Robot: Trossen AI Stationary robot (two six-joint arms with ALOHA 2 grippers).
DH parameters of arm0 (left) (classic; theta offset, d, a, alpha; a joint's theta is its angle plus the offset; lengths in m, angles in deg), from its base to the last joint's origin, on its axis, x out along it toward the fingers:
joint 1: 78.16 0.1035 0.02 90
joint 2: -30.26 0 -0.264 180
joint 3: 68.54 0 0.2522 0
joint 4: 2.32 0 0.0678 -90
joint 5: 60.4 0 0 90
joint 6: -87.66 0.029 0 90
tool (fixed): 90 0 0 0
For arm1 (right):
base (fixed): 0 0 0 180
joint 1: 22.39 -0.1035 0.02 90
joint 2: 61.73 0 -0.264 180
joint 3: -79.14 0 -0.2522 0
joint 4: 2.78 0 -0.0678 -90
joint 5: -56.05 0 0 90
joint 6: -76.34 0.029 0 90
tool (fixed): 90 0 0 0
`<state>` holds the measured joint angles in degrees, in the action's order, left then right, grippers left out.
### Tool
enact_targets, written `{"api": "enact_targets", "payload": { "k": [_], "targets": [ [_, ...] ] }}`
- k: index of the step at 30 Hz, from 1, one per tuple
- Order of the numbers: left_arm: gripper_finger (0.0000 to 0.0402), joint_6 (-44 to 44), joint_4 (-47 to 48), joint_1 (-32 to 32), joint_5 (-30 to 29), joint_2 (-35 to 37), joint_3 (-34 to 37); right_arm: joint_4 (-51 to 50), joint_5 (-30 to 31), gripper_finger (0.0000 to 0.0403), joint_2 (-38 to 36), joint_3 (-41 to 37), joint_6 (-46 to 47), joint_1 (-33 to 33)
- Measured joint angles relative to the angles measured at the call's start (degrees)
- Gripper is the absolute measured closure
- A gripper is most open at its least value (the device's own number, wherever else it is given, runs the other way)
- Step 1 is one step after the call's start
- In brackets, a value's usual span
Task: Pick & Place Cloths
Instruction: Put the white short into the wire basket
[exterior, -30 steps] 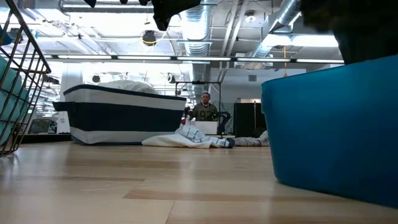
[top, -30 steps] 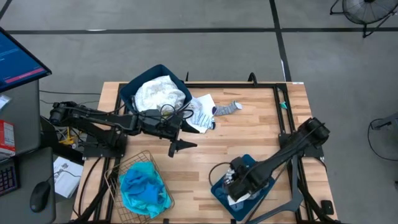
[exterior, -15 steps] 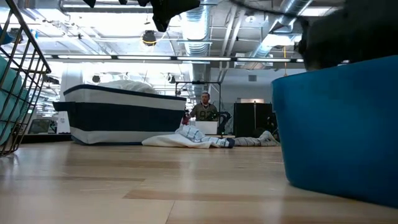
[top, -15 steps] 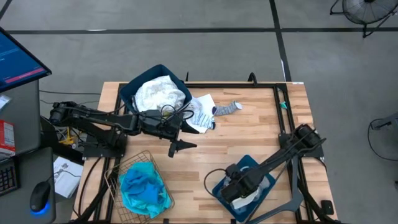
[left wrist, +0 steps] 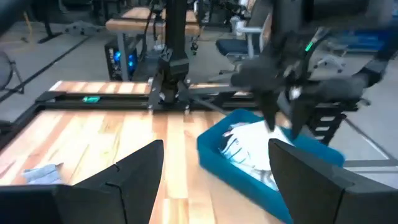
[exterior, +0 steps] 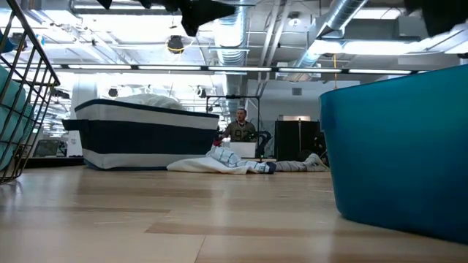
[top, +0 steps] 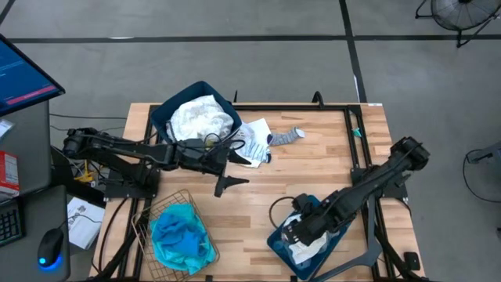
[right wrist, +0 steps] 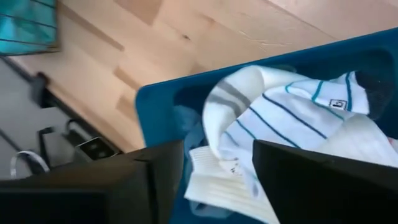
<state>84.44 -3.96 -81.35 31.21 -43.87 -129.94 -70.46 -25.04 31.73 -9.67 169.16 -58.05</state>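
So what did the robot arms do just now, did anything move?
The right gripper opened over the small blue bin near the front edge and let go of the white striped sock, which now lies inside. Half a second ago the bin had slid a little. The left gripper, the wire basket and the socks on the table stayed put.

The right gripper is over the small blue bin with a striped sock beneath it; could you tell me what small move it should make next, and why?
Probably move sideways away from the blue bin. The right gripper has its fingers apart, and the white striped sock lies inside the bin, free of them. More cloths wait on the table, and the gripper is already clear of the rim.
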Motion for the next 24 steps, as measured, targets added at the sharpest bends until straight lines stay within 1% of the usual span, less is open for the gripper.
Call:
{"api": "enact_targets", "payload": {
  "k": [2,5,11,17,24],
  "targets": [
    [0.0128,0.0,1.5,0.6,-0.3,-1.7,-0.3,0.0,0.2,0.0203,-1.4,0.0,0.0,0.0],
    [0.0128,1.8,5.7,1.6,-0.5,-6.0,-3.3,0.3,1.5,0.0191,-2.9,0.0,0.0,0.0],
    [0.0128,3.4,18.2,5.2,-5.0,-17.5,-12.0,1.3,3.6,0.0195,-4.6,0.1,0.2,-0.4],
    [0.0128,4.8,19.9,10.0,-5.3,-27.0,-16.7,3.4,3.6,0.0214,-4.6,0.1,0.2,-2.0],
    [0.0128,7.3,19.3,12.7,-5.1,-33.7,-19.7,4.7,4.1,0.0232,-4.2,0.1,1.6,-3.4]
  ]
}}
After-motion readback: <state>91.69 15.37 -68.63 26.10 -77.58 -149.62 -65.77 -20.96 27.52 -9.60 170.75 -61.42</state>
